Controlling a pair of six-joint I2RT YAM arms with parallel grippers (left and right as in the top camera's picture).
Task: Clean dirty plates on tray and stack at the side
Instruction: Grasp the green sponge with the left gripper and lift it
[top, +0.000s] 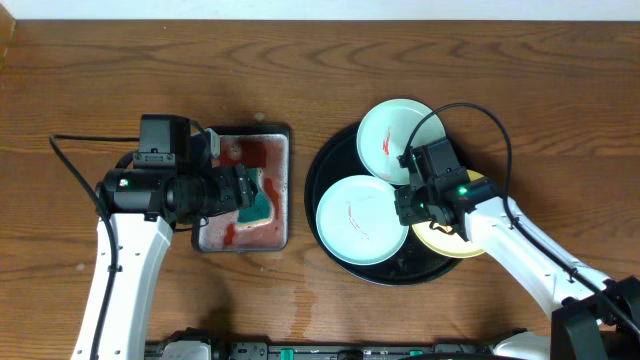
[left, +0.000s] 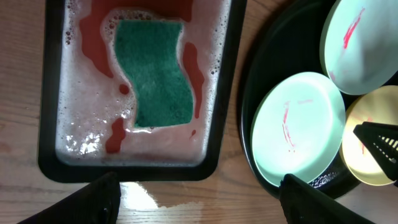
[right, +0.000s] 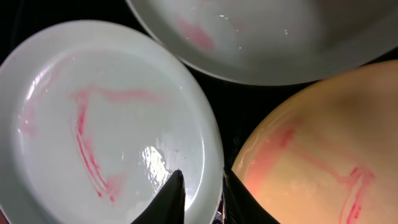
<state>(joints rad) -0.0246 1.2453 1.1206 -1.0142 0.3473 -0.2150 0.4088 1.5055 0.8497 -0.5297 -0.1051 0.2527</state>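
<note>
Three plates with thin red smears lie in the round black tray: a mint plate at the back, a mint plate at the front and a yellow plate partly under my right arm. My right gripper is nearly closed, its fingers straddling the right rim of the front mint plate, next to the yellow plate. My left gripper is open and empty, high over the rectangular tray.
A rectangular black tray of reddish soapy water holds a green sponge, which also shows in the left wrist view. A wet patch lies on the wooden table between the left fingers.
</note>
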